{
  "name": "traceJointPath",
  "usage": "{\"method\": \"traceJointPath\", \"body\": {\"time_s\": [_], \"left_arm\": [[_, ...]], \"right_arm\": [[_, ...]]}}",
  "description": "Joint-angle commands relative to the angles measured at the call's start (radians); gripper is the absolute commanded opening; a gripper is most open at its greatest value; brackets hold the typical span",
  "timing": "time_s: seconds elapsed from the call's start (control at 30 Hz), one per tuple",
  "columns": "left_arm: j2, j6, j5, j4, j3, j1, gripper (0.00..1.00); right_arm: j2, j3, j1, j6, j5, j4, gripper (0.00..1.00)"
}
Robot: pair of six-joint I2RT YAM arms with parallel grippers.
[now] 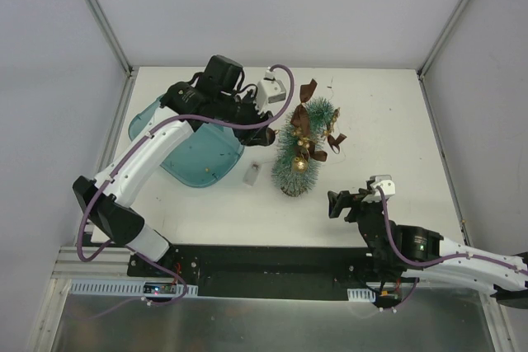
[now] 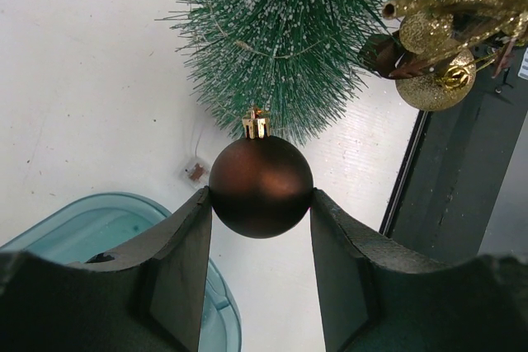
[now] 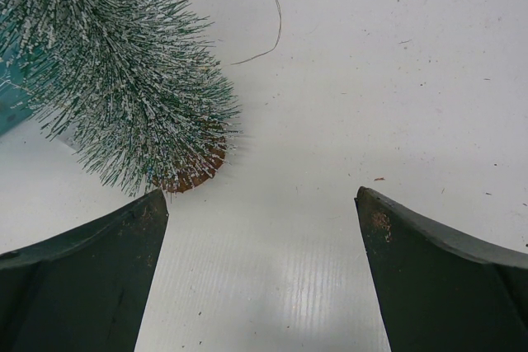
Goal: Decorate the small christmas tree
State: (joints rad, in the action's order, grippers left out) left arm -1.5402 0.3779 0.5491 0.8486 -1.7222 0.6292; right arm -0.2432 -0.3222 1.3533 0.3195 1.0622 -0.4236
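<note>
The small christmas tree (image 1: 299, 150) stands mid-table, frosted green, with gold baubles (image 1: 299, 164) and brown bows (image 1: 333, 140) on it. My left gripper (image 1: 262, 133) is just left of the tree, above the table, and is shut on a matte brown bauble (image 2: 261, 186) with a gold cap. In the left wrist view the bauble sits close below the tree's bristles (image 2: 280, 39), beside the gold ornaments (image 2: 437, 80). My right gripper (image 1: 338, 202) is open and empty, low over the table right of the tree's cork base (image 3: 194, 175).
A teal plastic tray (image 1: 198, 154) lies under my left arm, left of the tree. A small white piece (image 1: 253, 173) lies between tray and tree. A brown ribbon (image 1: 308, 88) lies behind the tree. A thin wire (image 3: 272, 22) lies on the table.
</note>
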Motion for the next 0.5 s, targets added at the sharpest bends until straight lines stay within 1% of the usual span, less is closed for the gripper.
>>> {"method": "traceJointPath", "body": {"time_s": [0.0, 0.23, 0.47], "left_arm": [[0.052, -0.007, 0.018, 0.004, 0.021, 0.009, 0.0], [0.06, -0.004, 0.009, 0.009, 0.033, 0.009, 0.0], [0.028, -0.025, 0.044, 0.009, -0.013, 0.01, 0.0]], "right_arm": [[-0.007, -0.041, -0.002, -0.02, 0.027, 0.022, 0.99], [-0.016, -0.043, -0.003, -0.022, 0.019, 0.028, 0.99], [-0.016, -0.046, -0.002, -0.023, 0.018, 0.034, 0.99]]}}
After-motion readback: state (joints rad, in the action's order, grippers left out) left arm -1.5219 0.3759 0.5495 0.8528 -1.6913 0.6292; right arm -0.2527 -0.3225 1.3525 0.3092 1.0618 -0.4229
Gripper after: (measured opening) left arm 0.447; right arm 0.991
